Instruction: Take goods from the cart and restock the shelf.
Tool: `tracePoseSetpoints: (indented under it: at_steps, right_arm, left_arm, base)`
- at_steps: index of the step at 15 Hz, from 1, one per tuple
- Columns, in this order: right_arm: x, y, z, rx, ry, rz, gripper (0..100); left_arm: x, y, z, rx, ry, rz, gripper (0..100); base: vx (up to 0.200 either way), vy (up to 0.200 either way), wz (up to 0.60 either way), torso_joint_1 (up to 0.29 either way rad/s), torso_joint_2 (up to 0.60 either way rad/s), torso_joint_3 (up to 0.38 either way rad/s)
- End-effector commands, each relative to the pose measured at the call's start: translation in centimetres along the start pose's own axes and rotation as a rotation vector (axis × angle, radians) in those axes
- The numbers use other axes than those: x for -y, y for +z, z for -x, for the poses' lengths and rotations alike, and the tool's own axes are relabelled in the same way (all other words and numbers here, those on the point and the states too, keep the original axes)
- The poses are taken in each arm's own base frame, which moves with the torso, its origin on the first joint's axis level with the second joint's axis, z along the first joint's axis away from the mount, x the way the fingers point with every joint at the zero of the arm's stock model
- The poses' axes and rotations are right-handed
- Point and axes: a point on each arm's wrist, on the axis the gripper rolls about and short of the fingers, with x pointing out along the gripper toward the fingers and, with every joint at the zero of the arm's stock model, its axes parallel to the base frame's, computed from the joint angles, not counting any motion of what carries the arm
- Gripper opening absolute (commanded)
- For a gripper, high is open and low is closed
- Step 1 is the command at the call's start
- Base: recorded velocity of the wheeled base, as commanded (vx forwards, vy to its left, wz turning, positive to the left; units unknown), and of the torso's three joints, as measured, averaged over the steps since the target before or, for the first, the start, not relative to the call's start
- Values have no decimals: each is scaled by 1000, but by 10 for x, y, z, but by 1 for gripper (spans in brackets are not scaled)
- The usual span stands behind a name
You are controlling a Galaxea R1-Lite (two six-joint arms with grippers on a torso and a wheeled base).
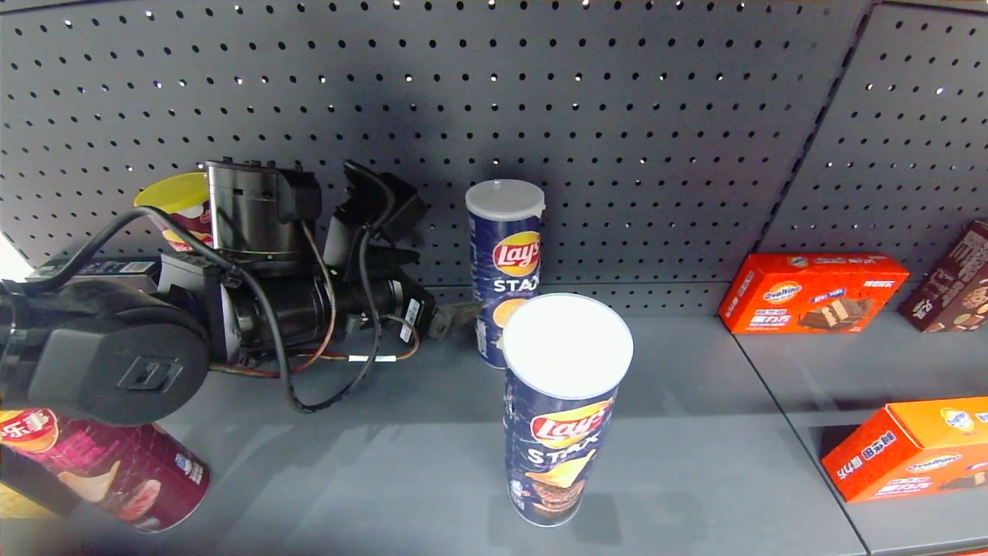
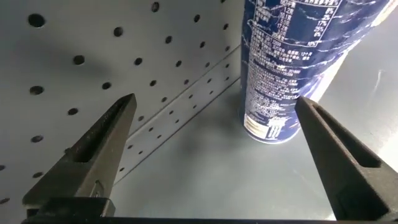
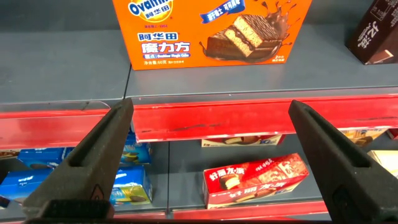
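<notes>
Placing looked done: my left fingers [image 2: 99,143] stood wide apart, empty, beside the rear can [image 1: 505,262] mid-frame on the shelf [image 1: 386,463]; next, a straight retreat clear of the front can [image 1: 559,432].

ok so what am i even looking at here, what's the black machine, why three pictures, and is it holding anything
It is a two-armed robot restocking a shop shelf. The wide picture is from a camera on its head; the black machine is its left arm, stretched over the grey shelf. The other two pictures are from a camera on each wrist, and the dark wedges in them are that arm's fingers.

On the shelf stand two blue chip cans, the rear can and the front can. A dark red can stands upright at the left, and an orange box sits to the right.

The left fingers are open, with the rear can just ahead. The right fingers are open too, facing the shelf front. Nothing is held.
</notes>
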Motion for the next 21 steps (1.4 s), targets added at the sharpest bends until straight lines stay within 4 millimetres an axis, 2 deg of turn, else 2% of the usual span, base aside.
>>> tracePoseSetpoints:
  at_steps: [1,9,13,21]
  right_arm:
    - [0,0,0,0,0,0,100]
    - [0,0,0,0,0,0,100]
    - [0,0,0,0,0,0,100]
    - [0,0,0,0,0,0,100]
  left_arm:
    - [-1,1,0,3,10,3,100]
    - [-2,0,1,-9,42,5,100]
    - [-4,5,14,11,50,0,100]
    - [5,2,7,4,16,-6,100]
  base:
    - [0,0,0,0,0,0]
    - [0,0,0,0,0,0]
    - [0,0,0,0,0,0]
    - [0,0,0,0,0,0]
